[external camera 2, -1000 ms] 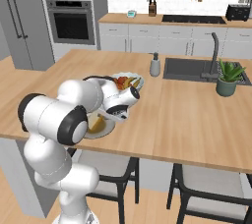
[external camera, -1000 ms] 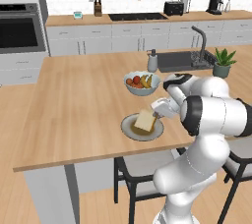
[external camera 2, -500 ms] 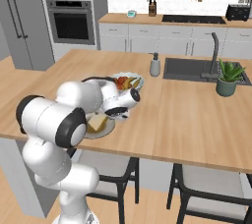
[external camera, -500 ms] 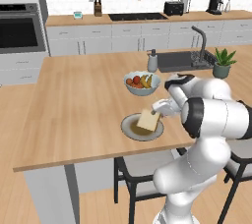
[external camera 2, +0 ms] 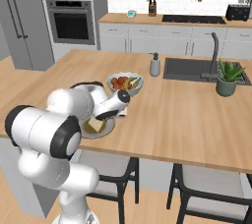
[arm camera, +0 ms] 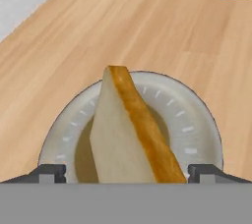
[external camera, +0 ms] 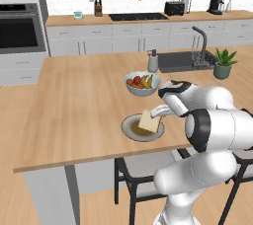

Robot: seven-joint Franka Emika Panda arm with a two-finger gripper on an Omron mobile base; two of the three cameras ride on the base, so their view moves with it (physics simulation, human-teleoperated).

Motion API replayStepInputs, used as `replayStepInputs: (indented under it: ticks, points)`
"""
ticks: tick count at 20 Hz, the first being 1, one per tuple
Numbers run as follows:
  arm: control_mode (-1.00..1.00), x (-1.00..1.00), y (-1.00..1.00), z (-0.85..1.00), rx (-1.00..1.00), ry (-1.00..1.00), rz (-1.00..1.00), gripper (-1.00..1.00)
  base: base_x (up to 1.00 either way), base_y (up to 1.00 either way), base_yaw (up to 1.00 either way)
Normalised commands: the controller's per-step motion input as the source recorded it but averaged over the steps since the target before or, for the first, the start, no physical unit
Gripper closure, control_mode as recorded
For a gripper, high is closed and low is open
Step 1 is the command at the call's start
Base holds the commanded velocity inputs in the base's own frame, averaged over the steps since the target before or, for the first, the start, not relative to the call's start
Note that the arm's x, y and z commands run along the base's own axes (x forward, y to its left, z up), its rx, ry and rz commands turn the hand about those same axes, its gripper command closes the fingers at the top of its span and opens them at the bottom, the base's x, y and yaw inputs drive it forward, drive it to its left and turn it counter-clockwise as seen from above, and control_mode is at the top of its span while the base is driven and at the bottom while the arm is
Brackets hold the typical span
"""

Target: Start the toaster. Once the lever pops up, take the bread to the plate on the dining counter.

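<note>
The bread [arm camera: 129, 134] is pale tan with an orange-brown crust. The plate [arm camera: 197, 134] has a pale grey rim with faint white ticks and a brownish-olive centre, on a light wood-grain counter [arm camera: 123, 26].

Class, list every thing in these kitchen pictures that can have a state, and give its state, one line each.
bread: between the claw's tips, standing on edge over the plate.
plate: flat on the dining counter, under the bread.
claw: tips either side of the bread, apparently gripping it.
fruit bowl: upright, holding fruit.
toaster: on the far worktop, too small to read its lever.
dining counter: bearing plate and bowl.
</note>
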Motion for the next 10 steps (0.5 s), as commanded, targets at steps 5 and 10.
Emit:
replayStepInputs:
  ticks: [5,10]
  points:
    - [-1.00,0.15,0.21,0.22,-0.17,0.00,-0.14,-1.00,0.00,0.00,0.00]
    - [-1.00,0.39,0.00,0.38,-0.03,0.05,-0.08,-1.00,0.00,0.00,0.00]
